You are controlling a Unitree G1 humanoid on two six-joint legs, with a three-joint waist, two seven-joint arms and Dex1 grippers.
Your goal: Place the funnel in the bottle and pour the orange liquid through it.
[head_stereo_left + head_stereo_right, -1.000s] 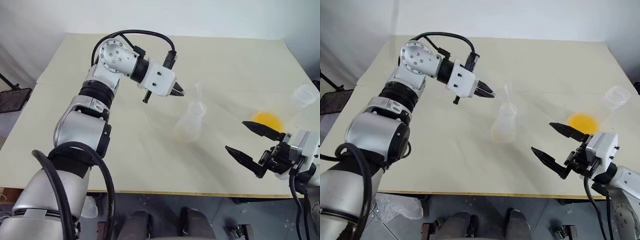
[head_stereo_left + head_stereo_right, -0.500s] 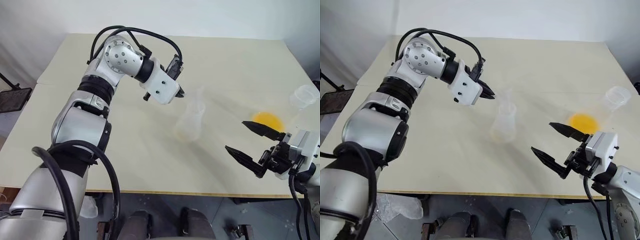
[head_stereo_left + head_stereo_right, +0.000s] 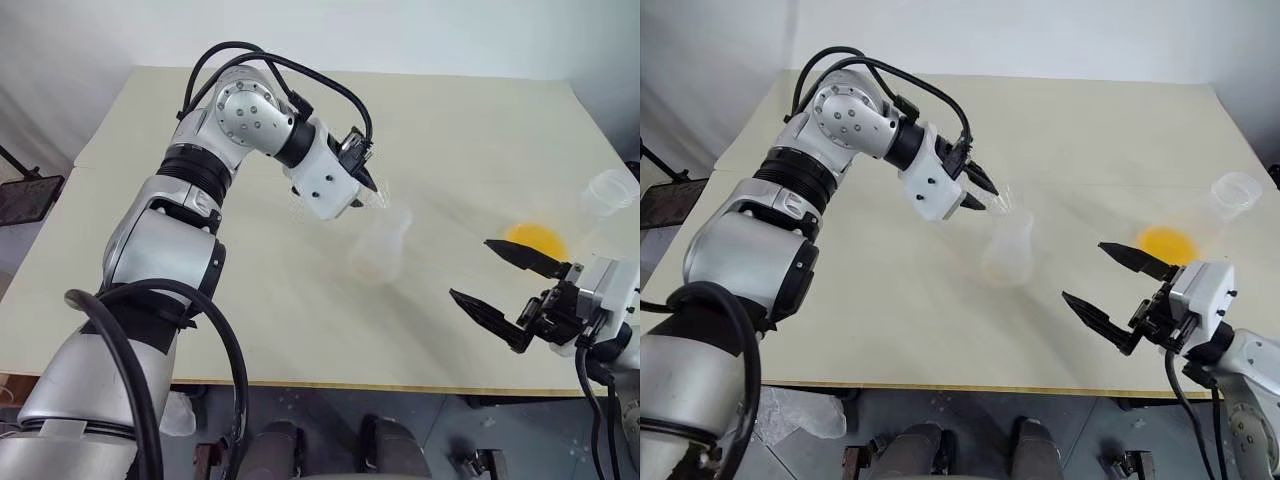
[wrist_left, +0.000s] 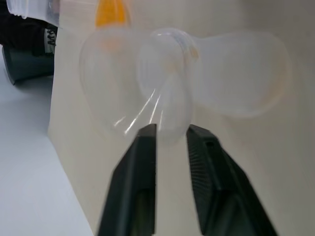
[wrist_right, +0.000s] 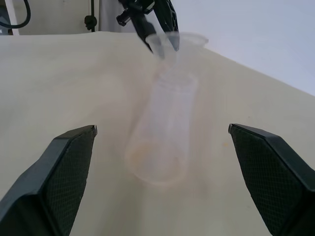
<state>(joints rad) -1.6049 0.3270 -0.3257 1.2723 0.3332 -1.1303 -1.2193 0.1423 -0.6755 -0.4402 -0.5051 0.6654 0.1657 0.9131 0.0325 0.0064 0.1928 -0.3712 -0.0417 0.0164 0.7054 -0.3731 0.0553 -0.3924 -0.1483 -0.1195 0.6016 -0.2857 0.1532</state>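
Funnel [image 5: 176,40] seated in bottle [image 5: 162,132], left end effector [image 4: 170,132] narrowly parted at rim; right end effector [image 3: 1107,283] wide; next fetch orange liquid [image 3: 1164,241]

The left gripper [image 3: 987,196] now sits rolled over at the bottle [image 3: 1007,250] mouth, its fingers [image 4: 142,147] slightly parted where they were pinched shut. The funnel [image 5: 176,43], earlier held in the gripper, now sits in the neck.
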